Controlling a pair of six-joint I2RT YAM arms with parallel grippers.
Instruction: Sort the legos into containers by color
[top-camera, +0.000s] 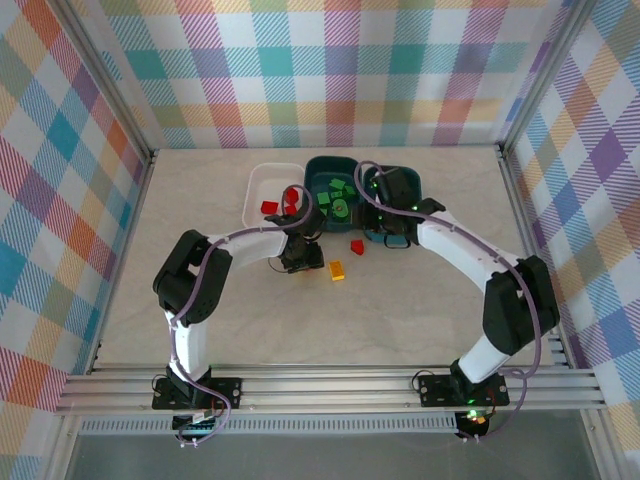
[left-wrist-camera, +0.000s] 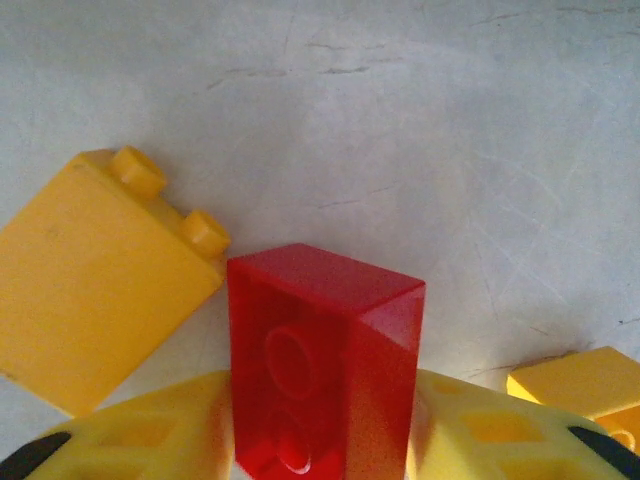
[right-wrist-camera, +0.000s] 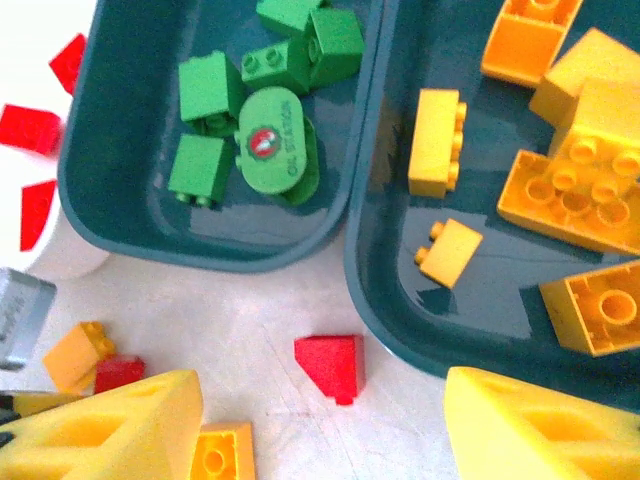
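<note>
My left gripper (left-wrist-camera: 322, 425) is shut on a red lego (left-wrist-camera: 320, 340), whose hollow underside faces the camera just above the table. In the top view this gripper (top-camera: 302, 258) is down at the table in front of the white container (top-camera: 258, 185). My right gripper (right-wrist-camera: 322, 405) is open, well above a red sloped lego (right-wrist-camera: 332, 364) that lies free on the table. Green legos (right-wrist-camera: 210, 85) lie in the middle teal container (right-wrist-camera: 100, 215). Yellow-orange legos (right-wrist-camera: 575, 190) lie in the right teal container (right-wrist-camera: 375, 290). Red legos (right-wrist-camera: 28, 128) lie in the white one.
A yellow lego (left-wrist-camera: 95, 285) lies on the table left of the held red one, and another (left-wrist-camera: 585, 385) to its right. A yellow lego (top-camera: 337, 270) and a red one (top-camera: 357, 246) sit loose in front of the containers. Metal rails (top-camera: 320, 385) edge the near side.
</note>
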